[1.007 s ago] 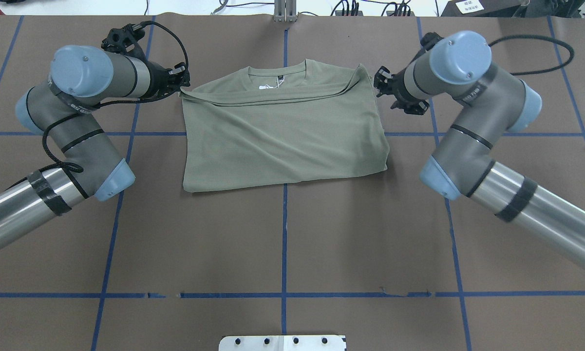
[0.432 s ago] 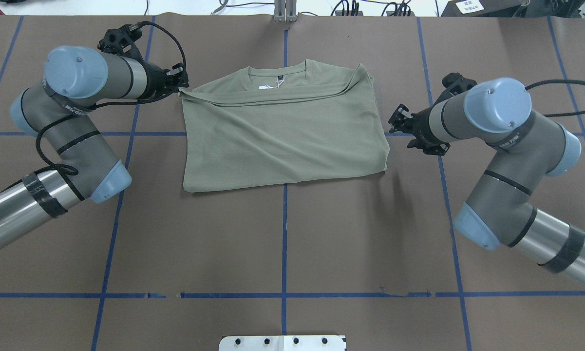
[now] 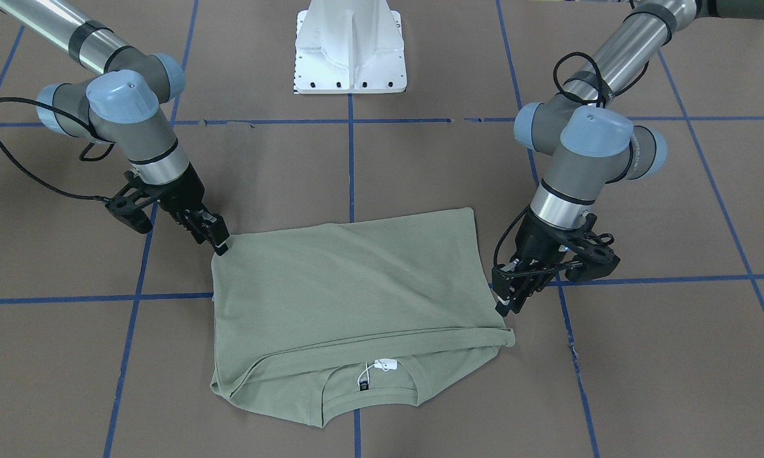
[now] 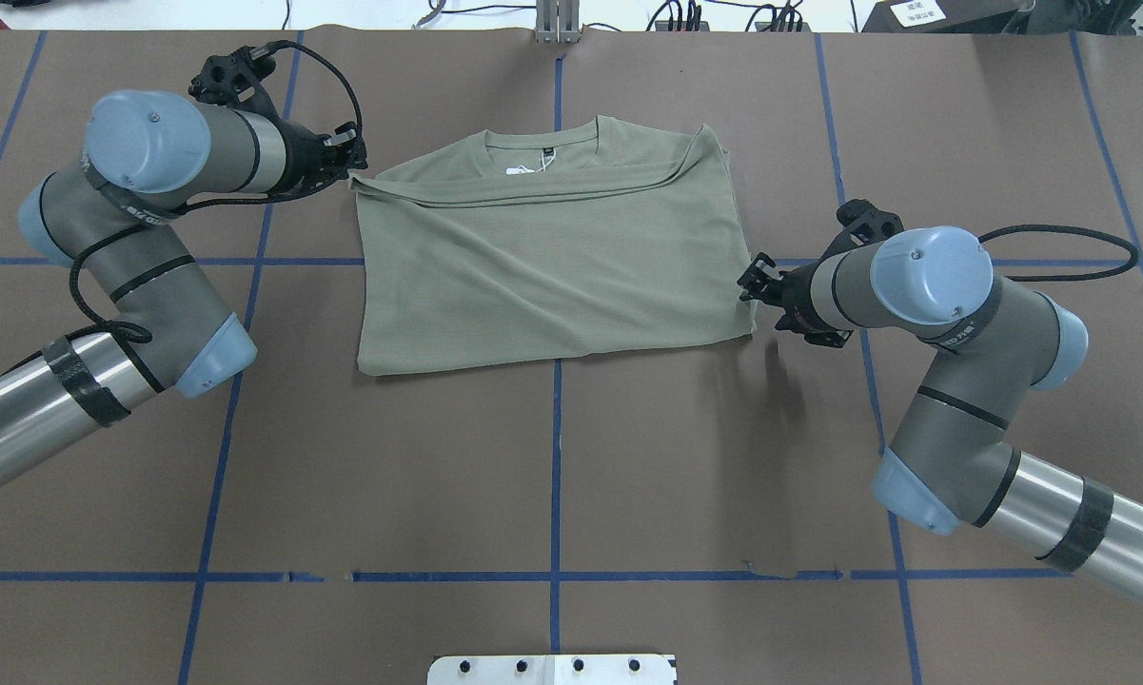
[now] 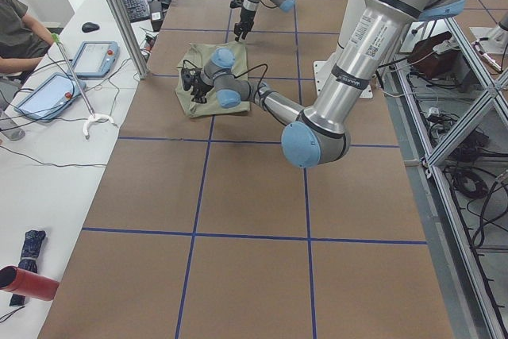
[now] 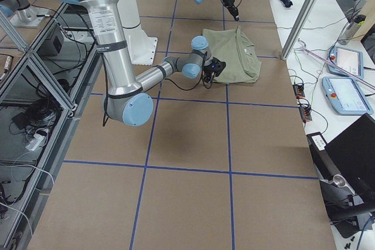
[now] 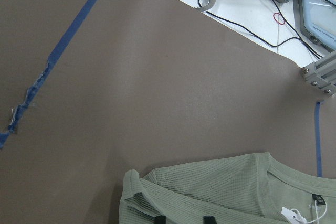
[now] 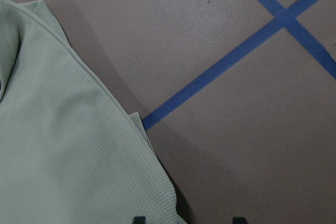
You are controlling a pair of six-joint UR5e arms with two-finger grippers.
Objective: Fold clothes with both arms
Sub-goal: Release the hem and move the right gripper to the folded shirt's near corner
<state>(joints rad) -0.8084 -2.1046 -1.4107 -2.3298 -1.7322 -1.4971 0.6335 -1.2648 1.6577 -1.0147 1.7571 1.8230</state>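
The sage-green shirt (image 4: 552, 257) lies folded flat on the brown table, collar, white hang tag (image 3: 387, 365) and black neck label on the far side from the robot. It also shows in the front view (image 3: 350, 286). My left gripper (image 4: 352, 169) is open at the shirt's far left corner, its fingertips (image 7: 160, 219) well above the cloth (image 7: 220, 187). My right gripper (image 4: 747, 283) is open at the shirt's right edge near the near corner. One of its fingertips (image 8: 137, 219) is over the cloth (image 8: 63, 145), the other over bare table.
The white pedestal base (image 3: 350, 51) stands at the robot's side of the table. Blue tape lines (image 4: 557, 476) cross the brown cover. An operators' bench with tablets (image 6: 345, 80) and cables runs beyond the far table edge.
My right arm has swung toward the robot along the shirt's right edge, from the collar-side corner to near the near corner. The left arm has barely moved. The shirt lies as before.
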